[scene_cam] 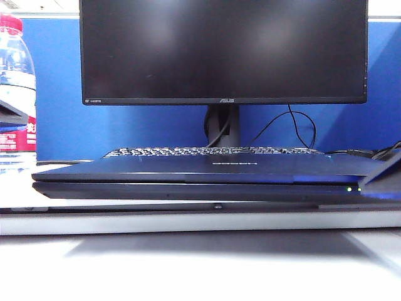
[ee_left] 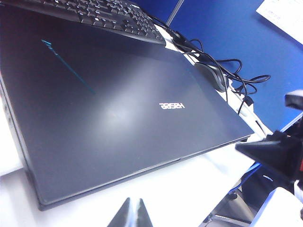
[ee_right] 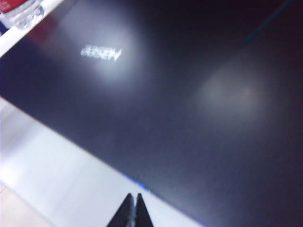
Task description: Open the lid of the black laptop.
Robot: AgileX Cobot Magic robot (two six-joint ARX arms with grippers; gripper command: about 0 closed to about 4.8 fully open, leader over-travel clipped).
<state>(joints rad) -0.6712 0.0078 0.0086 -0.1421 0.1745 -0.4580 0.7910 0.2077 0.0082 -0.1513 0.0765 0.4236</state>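
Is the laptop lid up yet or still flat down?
Still shut. The lid lies flat on the laptop base, its Hasee logo facing up. Left gripper and right gripper, both shut, hover off its front edge.

The left gripper hangs with its fingertips pressed together — no gap shows between them. The right gripper is the same, tips closed to a point, and its dark arm slants in low at the right.
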